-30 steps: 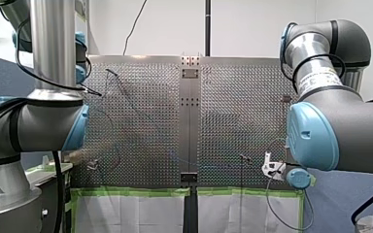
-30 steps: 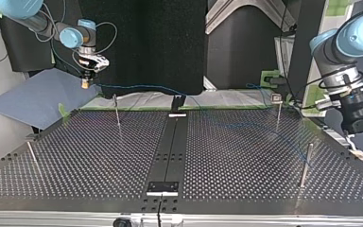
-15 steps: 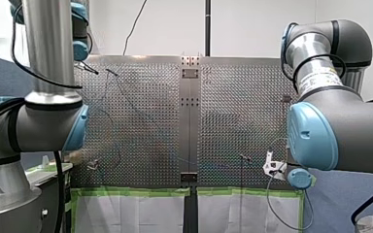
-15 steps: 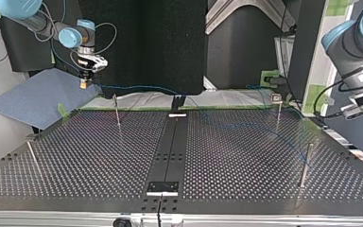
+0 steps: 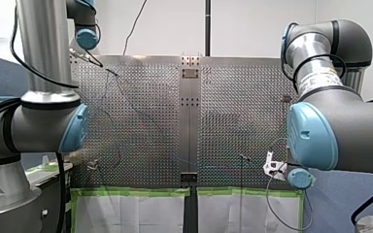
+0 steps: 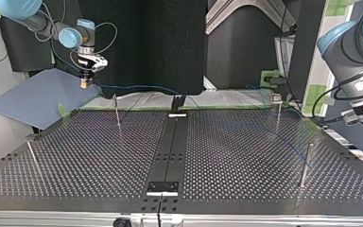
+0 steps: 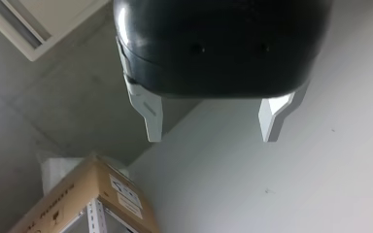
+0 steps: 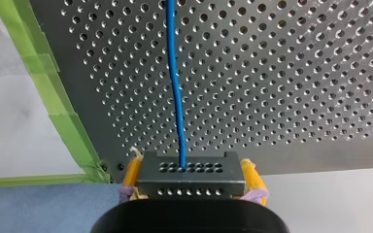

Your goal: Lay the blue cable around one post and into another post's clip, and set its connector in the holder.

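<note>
My right gripper (image 8: 193, 177) is clamping the connector (image 8: 190, 167), the cable (image 8: 174, 73) trailing over the table (image 8: 281, 68). My left gripper (image 7: 209, 124) is gaping, empty. The cable is looking light and floppy; I'm judging the rigid connector the best hold

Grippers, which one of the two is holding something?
My right gripper: its yellow pads clamp the grey connector, with the blue cable running out ahead. My left gripper hangs open and empty.
</note>
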Motion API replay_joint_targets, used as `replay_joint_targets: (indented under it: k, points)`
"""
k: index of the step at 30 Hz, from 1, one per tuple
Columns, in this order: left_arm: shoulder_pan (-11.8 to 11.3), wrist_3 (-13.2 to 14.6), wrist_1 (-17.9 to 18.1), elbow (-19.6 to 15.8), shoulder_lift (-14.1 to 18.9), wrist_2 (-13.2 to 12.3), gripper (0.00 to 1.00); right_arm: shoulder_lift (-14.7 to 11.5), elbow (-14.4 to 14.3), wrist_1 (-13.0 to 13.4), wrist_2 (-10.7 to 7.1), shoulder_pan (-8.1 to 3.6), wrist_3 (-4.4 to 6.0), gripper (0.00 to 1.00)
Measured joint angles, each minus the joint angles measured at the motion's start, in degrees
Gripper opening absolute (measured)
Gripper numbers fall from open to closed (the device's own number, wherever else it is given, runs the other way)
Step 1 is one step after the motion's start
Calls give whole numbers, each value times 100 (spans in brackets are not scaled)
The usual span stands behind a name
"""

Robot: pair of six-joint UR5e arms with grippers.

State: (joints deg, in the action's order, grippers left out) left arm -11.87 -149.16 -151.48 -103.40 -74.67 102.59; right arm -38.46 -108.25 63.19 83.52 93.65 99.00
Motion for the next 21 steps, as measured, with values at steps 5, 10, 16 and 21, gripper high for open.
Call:
replay_joint_targets:
  k: [5, 10, 16, 21]
  points:
    - [241, 241, -239, 242, -33, 242, 100, 0, -1, -6, -6, 15, 12, 0]
    - [474, 475, -474, 476, 51, 476, 100, 0, -1, -7, -43, 23, 34, 0]
    - [791, 791, -788, 792, 175, 792, 100, 0, -1, -7, -69, 32, 75, 0]
    - [1040, 1040, -1041, 1041, 249, 1005, 100, 1, -2, -7, -72, 35, 114, 0]
